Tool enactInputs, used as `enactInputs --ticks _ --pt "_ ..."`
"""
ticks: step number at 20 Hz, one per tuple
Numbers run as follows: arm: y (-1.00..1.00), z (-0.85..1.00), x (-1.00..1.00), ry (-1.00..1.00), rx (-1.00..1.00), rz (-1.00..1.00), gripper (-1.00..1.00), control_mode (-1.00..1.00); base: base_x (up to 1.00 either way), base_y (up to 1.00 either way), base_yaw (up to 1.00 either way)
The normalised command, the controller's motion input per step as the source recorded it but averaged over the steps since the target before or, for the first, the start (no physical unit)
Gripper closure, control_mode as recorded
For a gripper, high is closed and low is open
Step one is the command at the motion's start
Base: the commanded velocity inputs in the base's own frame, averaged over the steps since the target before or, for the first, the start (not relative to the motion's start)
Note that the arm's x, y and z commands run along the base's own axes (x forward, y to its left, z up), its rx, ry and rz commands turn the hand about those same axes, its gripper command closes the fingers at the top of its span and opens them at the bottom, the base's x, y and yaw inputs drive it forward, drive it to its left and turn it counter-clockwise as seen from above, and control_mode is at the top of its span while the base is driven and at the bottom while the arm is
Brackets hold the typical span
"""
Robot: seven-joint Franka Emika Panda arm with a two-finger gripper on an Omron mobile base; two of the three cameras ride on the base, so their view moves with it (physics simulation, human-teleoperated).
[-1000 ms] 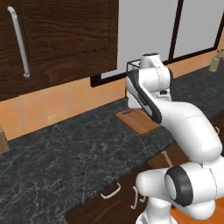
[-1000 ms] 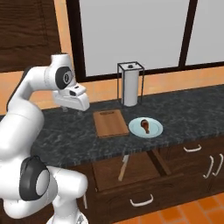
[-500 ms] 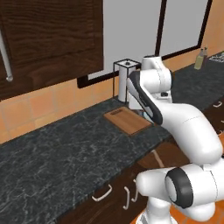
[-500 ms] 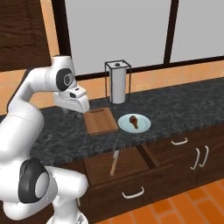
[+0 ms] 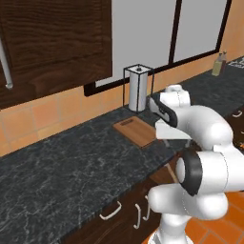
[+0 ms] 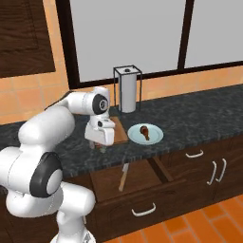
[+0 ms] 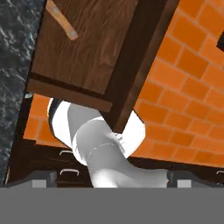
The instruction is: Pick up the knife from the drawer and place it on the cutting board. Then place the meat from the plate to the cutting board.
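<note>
Since the knife [image 6: 123, 176] lies flat on the floor of the open drawer [image 6: 142, 182], it will likely handle as a light, stiff, thin thing, awkward mainly because it sits so low against the wood. The blade looks smooth and would probably slip between the pads, so the better hold, by my judgement, is across the tan handle, the end lying toward the drawer's front, with the fingers closing over its narrow width. From the right base view the knife shows as a slim pale sliver running from the back of the drawer toward its front, slightly slanted; it is too small there to make out more. In the hand view a tan, narrow shape [image 7: 61, 19] lies on the drawer's lighter inside near the top edge; whether that is the knife I cannot say for sure.

The hand [image 6: 99, 137] hangs over the front edge of the dark tabletop [image 6: 199, 114], above the drawer's left part and just in front of the cutting board [image 6: 118, 133]. Whether its fingers are spread or closed I cannot tell; nothing is seen held in it.

The meat [image 6: 145, 131], a small reddish-brown lump, rests on the pale plate [image 6: 154, 137], which sits just beside the board on its right.
</note>
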Motion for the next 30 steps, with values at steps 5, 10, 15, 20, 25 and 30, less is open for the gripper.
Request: enactInputs --ticks 5,10,15,20,25,30 --pt "-0.63 -0.85 -0.33 0.19 -0.06 -0.25 -1.00 -1.00 0.00 0.00 0.00" --pt "-0.33 -0.54 0.12 0.03 -0.04 -0.10 -1.00 -1.00 0.00 0.00 0.00" --pt "-0.44 -0.65 -0.03 -0.01 0.00 0.00 -1.00 -1.00 0.00 0.00 0.00" --pt "-0.26 -0.66 0.03 -0.01 0.00 0.00 -1.00 -1.00 0.00 0.00 0.00" --pt "-0.18 -0.53 -0.02 -0.06 0.00 0.00 -1.00 -1.00 0.00 0.00 0.00" --pt "-0.30 -0.43 -0.28 -0.06 0.00 0.00 -1.00 -1.00 0.00 0.00 0.00"
